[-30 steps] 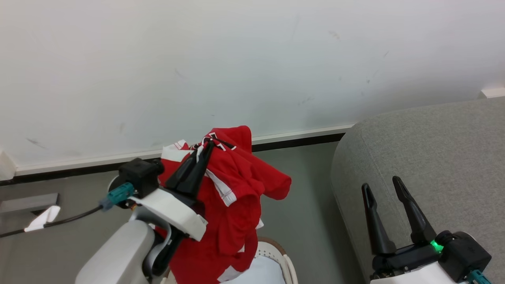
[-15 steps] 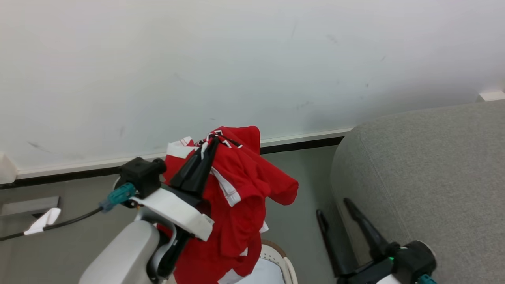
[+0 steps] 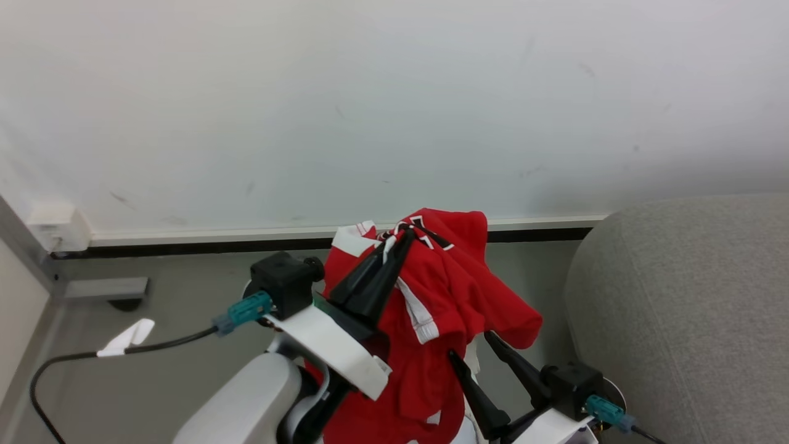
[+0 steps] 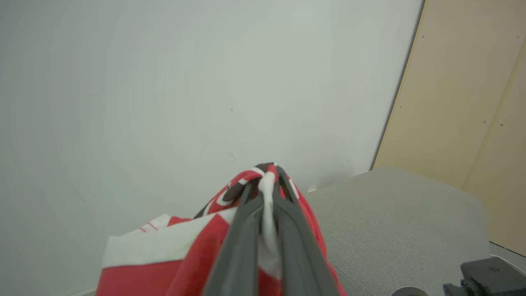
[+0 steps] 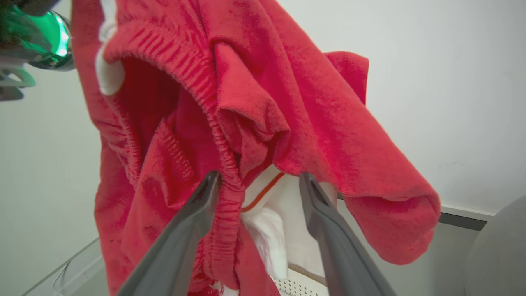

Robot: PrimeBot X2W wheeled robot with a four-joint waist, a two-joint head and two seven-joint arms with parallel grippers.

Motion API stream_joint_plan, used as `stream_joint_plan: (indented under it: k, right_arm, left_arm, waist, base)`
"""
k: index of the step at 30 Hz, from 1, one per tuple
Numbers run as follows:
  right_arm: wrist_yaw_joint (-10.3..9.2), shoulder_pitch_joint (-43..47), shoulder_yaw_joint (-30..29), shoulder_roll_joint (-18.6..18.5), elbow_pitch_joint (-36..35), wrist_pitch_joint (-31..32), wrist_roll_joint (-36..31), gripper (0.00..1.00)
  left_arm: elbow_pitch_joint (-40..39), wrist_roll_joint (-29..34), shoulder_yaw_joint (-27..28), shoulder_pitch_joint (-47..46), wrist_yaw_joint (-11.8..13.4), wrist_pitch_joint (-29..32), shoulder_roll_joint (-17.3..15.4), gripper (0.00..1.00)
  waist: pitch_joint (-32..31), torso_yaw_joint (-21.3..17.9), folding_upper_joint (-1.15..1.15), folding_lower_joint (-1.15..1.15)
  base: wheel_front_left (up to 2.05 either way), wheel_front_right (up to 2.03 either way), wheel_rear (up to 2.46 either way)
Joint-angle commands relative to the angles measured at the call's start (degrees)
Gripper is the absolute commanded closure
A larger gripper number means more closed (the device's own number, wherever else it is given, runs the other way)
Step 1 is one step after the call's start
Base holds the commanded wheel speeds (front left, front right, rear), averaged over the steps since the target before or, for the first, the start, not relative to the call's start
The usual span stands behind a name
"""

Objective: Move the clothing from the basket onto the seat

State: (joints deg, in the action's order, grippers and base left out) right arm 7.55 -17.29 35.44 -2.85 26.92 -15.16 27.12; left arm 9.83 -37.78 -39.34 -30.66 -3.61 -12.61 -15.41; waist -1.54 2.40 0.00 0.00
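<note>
Room: pale scuffed wall (image 3: 370,92), white baseboard (image 3: 185,235) with a dark strip under it, grey-green floor (image 3: 154,290). A black cable (image 3: 154,344) with a white tag trails across the floor at the left. A beige panel (image 4: 464,102) stands beyond the seat in the left wrist view.

Seat (image 3: 678,296): light grey woven fabric with a rounded edge, at the right of the head view, its top bare.

Clothing (image 3: 444,290): red, bunched, off the floor and hanging in the air just left of the seat. The long axis runs roughly top to bottom. The upper end is gathered to a peak with black numeral and white trim showing. The folds drop toward the basket (image 5: 304,271), whose tan rim and perforated wall show beneath. One rounded red lobe juts toward the seat.

Left end effector (image 3: 404,237): fingers pressed together, pinching the peak of the clothing, angled up toward the wall.

Right end effector (image 3: 471,346): fingers spread, low beside the seat. A hanging fold and white trim sit between them, not clamped.
</note>
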Motion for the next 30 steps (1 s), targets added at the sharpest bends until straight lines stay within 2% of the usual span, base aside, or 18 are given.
stream_joint_plan:
  k: [1,7,17,18,19,20,26,30]
  right_arm:
    - [-0.12,-2.0,1.3,-0.1,2.4,0.0,2.2,0.0]
    - [-0.12,-6.5,5.2,-0.1,7.3,0.0,7.6,0.0]
    - [-0.12,-9.2,8.5,-0.1,7.9,0.0,10.4,0.0]
    - [-0.12,-9.6,9.2,-0.1,8.3,0.0,10.4,0.04]
    - [-0.12,-9.9,9.8,-0.1,8.5,0.0,10.5,0.64]
    - [-0.12,-10.1,10.0,-0.1,8.4,0.0,10.9,1.0]
    - [-0.12,-9.7,10.3,-0.1,7.0,0.0,11.2,1.0]
    - [-0.12,-6.7,7.6,-0.1,4.2,0.0,11.3,1.0]
  left_arm:
    - [-0.6,0.2,-0.5,-0.4,-0.4,0.2,0.4,1.0]
    - [-1.4,0.3,-3.6,0.1,-1.3,1.2,2.0,1.0]
    - [-1.0,-0.4,-6.2,0.6,-1.9,2.4,2.7,1.0]
    - [-0.9,-0.5,-6.3,0.5,-2.0,2.4,2.7,1.0]
    - [-0.9,-0.6,-6.4,0.5,-2.0,2.5,2.7,1.0]
    - [-0.9,-0.6,-6.4,0.6,-2.0,2.5,2.7,1.0]
    - [0.5,-1.3,-5.8,1.7,-1.3,2.0,1.6,1.0]
    - [2.2,-1.5,-5.3,2.7,-0.9,1.4,0.9,1.0]
  waist:
    - [-0.3,2.2,0.0,0.0]
    - [-0.9,6.9,0.0,0.0]
    - [-1.7,12.7,0.0,0.0]
    - [-1.7,13.0,0.0,0.0]
    - [-1.8,13.3,0.0,0.0]
    - [-1.8,13.5,0.0,0.0]
    - [-1.9,13.3,0.0,0.0]
    - [-2.0,12.4,0.0,0.0]
  base:
    - [0.0,0.0,0.0]
    - [0.0,0.0,0.0]
    - [0.0,0.0,0.0]
    - [0.0,0.0,0.0]
    - [0.0,0.0,0.0]
    - [0.0,0.0,0.0]
    - [0.0,0.0,0.0]
    - [0.0,0.0,0.0]
